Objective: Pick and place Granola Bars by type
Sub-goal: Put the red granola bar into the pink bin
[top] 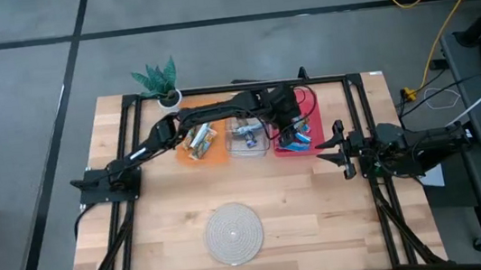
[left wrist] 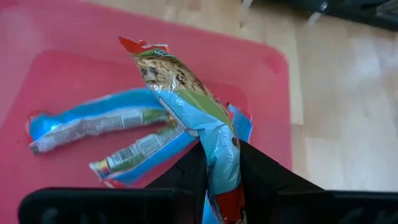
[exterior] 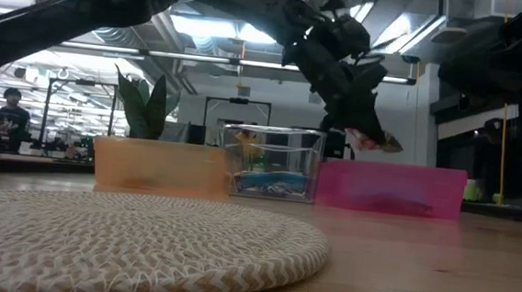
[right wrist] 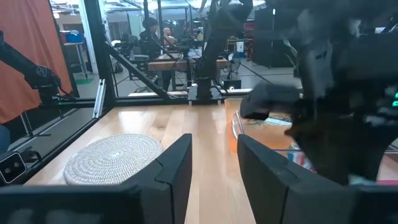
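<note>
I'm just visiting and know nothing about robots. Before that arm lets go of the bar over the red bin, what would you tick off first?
1. Bar held firmly: ok. The left pincer is shut on a blue-and-green bar.
2. Pincer over the red bin: ok, seen from above.
3. Bar clear of the bin: ok; in the low view it hangs above the rim.
4. Matching type below: cannot tell for sure; the blue bars in the bin look similar.
5. Right pincer out of the way: ok, it sits open, beside the bin at the table's right side.
</note>
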### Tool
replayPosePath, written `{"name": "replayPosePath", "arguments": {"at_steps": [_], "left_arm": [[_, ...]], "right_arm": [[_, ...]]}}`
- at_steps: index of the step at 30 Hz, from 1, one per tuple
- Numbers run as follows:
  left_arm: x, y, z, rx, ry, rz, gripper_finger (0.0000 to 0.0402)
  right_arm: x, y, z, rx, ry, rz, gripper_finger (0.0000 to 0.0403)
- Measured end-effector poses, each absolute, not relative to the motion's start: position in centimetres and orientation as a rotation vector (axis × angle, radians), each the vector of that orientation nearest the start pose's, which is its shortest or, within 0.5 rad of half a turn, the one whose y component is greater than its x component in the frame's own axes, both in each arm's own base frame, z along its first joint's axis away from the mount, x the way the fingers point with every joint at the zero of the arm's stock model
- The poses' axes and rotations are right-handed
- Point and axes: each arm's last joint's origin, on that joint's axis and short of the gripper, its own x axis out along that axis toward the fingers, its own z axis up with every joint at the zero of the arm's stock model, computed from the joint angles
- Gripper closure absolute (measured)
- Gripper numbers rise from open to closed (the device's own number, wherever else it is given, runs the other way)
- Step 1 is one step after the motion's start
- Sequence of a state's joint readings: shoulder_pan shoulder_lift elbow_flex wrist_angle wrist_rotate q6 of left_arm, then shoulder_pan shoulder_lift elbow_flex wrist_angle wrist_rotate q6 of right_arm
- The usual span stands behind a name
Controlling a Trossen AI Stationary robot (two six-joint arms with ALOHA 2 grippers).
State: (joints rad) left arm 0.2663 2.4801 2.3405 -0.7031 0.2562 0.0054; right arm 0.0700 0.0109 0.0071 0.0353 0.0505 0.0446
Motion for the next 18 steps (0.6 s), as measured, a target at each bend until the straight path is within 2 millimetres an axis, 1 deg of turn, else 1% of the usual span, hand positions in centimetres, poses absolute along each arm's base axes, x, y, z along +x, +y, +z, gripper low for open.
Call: {"name": "replayPosePath", "arguments": {"at_steps": [6,12,18], "left_arm": [[52.7,14.2,20.8,-0.225,0.826,0.018,0.0326],[53.1,14.7,18.8,-0.239,0.853,0.025,0.0314],[53.2,14.7,17.8,-0.248,0.873,0.018,0.0288]], "right_arm": [[9.8,0.5,16.8,0.046,-0.031,0.02,0.0271],[9.8,0.5,16.8,0.047,-0.031,0.02,0.0271],[9.8,0.5,16.8,0.047,-0.031,0.02,0.0271]]}}
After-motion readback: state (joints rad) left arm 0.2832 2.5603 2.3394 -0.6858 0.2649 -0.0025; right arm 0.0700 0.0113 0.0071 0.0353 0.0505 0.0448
